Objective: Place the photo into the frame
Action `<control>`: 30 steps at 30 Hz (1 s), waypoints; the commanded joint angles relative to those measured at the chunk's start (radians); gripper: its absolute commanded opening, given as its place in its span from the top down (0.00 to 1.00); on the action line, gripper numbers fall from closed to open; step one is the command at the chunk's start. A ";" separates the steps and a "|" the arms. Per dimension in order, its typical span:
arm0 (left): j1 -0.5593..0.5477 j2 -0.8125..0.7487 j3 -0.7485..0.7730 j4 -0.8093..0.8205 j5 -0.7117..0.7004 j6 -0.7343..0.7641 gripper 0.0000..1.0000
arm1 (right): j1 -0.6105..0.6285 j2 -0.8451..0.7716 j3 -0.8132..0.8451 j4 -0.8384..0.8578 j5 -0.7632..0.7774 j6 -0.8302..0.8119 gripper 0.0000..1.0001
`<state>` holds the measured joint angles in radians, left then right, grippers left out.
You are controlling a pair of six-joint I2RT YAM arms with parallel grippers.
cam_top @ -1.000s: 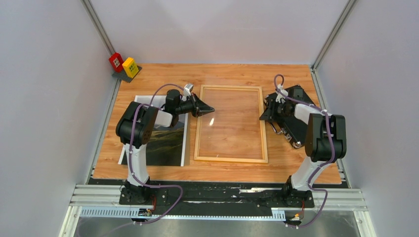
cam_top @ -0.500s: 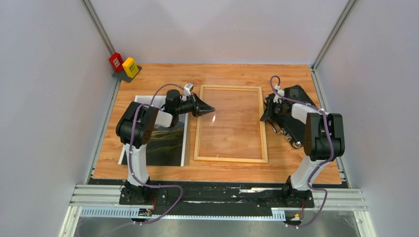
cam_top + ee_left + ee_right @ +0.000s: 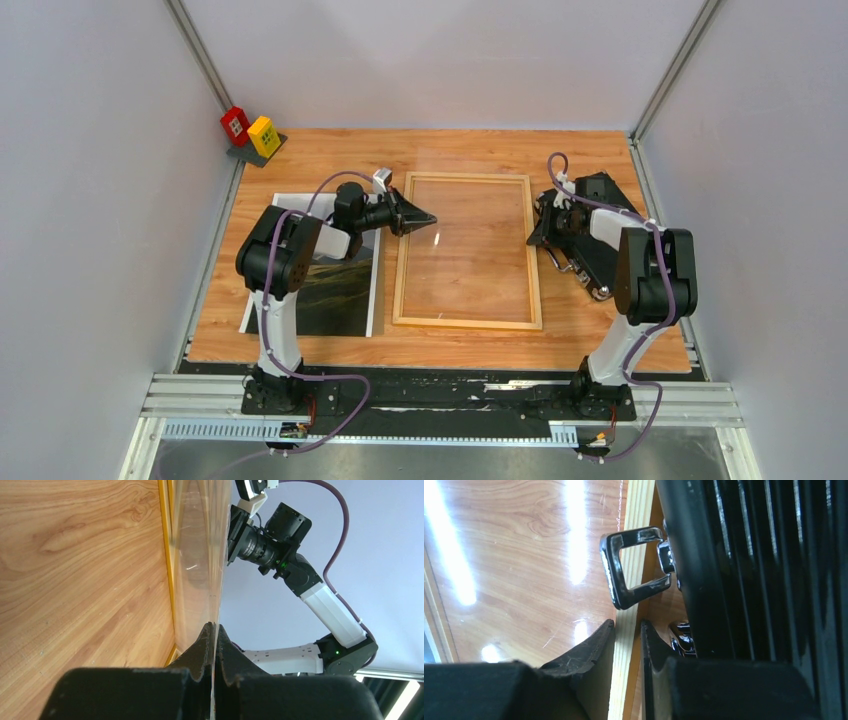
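My left gripper [image 3: 428, 218] is pinched fully together, just inside the left rail of the frame [image 3: 466, 323]. In the wrist view the thin clear pane [image 3: 200, 555] runs edge-on straight into the seam between the fingers [image 3: 202, 642], so it is clamped on the pane. My right gripper [image 3: 533, 232] is narrowed onto the right rail. The light wood strip fills the gap and both fingers [image 3: 596, 642] sit against it.

The frame lies in the middle of the table [image 3: 450, 150]. One photo [image 3: 340, 290] lies flat just left of it, partly under my left arm.

I count one frame, one photo and one black case [image 3: 600, 190] behind the right arm. One metal loop handle [image 3: 634, 567] is plainly in view. Two blocks sit at the far left corner, one red [image 3: 235, 124] and one yellow [image 3: 264, 135].
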<state>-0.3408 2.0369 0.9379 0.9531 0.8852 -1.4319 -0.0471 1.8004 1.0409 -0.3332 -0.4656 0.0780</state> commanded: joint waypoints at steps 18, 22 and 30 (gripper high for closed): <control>-0.011 0.061 -0.028 0.090 -0.003 -0.101 1.00 | -0.014 0.043 0.013 0.005 0.050 -0.031 0.80; -0.012 0.064 -0.032 0.086 -0.007 -0.115 1.00 | -0.015 0.045 0.014 0.002 0.034 -0.037 0.80; -0.012 0.065 -0.022 0.074 0.002 -0.147 1.00 | -0.016 0.047 0.015 -0.003 0.021 -0.046 0.80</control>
<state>-0.3359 2.0911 0.9115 1.0012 0.8616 -1.5570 -0.0502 1.8015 1.0431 -0.3347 -0.4732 0.0658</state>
